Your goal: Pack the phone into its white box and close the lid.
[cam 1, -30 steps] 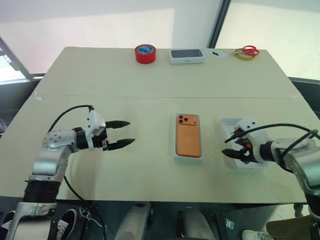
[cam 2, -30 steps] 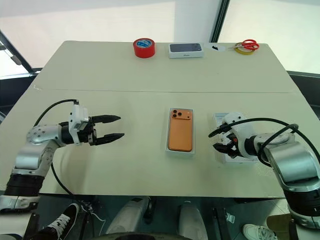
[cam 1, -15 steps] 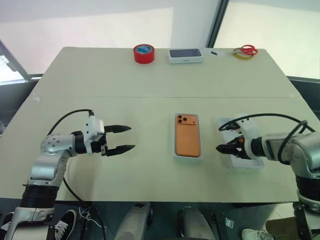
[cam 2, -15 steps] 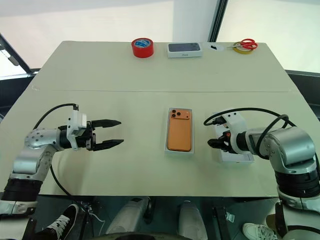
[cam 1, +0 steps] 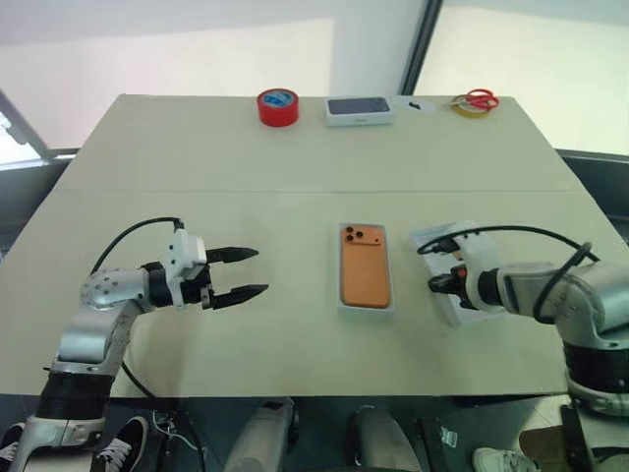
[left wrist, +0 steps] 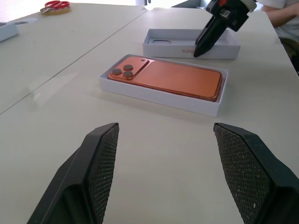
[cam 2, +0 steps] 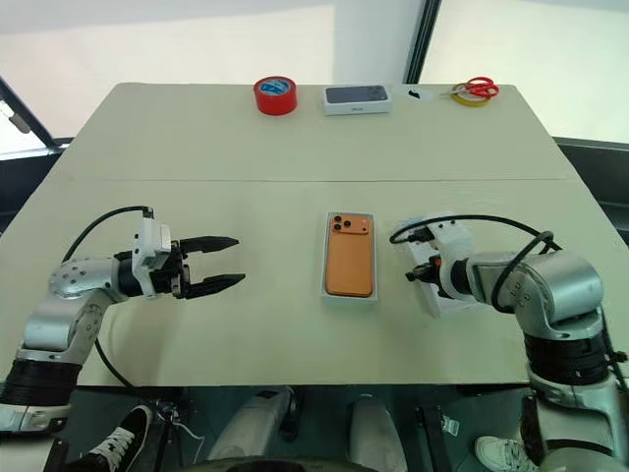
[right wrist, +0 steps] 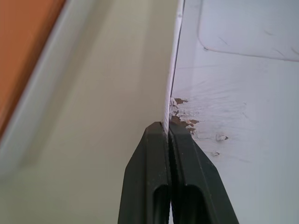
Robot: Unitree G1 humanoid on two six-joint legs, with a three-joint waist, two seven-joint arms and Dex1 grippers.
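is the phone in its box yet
Yes. The phone lies camera side up inside the white box, whose walls surround it; the lid is still off beside it.

We see an orange rounded smartphone [cam 1: 366, 274] with dark lenses in a shallow white cardboard tray [cam 1: 346, 307], a white cardboard lid shell [left wrist: 189, 44], black claw fingers [left wrist: 100, 170], and a cream table [cam 1: 295, 167].
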